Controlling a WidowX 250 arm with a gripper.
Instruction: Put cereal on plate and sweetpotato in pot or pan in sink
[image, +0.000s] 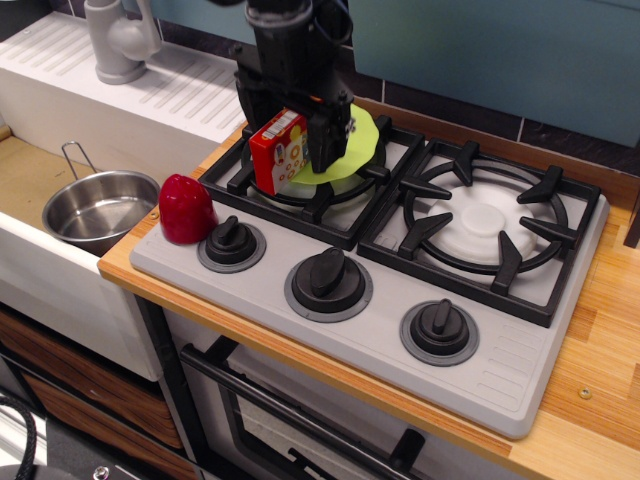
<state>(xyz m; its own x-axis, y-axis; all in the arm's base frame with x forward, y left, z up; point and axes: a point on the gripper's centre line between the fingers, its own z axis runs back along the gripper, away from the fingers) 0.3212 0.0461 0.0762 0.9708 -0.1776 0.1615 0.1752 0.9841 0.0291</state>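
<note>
The cereal (277, 152), a small red printed box, is held in my black gripper (290, 148), which is shut on it just above the left burner's front part. The lime-green plate (353, 148) lies on the left burner right behind and to the right of the box, partly hidden by my gripper. The sweetpotato (186, 208), a glossy red lump, sits on the stove's front left corner, apart from my gripper. The steel pot (100, 208) with a wire handle stands empty in the sink (55, 285) at the left.
The grey stove top (500, 370) has two black grates, the right one (490, 225) bare, and three black knobs (328, 278) along the front. A grey tap (120, 40) and ribbed white drainboard (170, 95) lie behind the sink. Wooden counter (600, 330) runs along the right.
</note>
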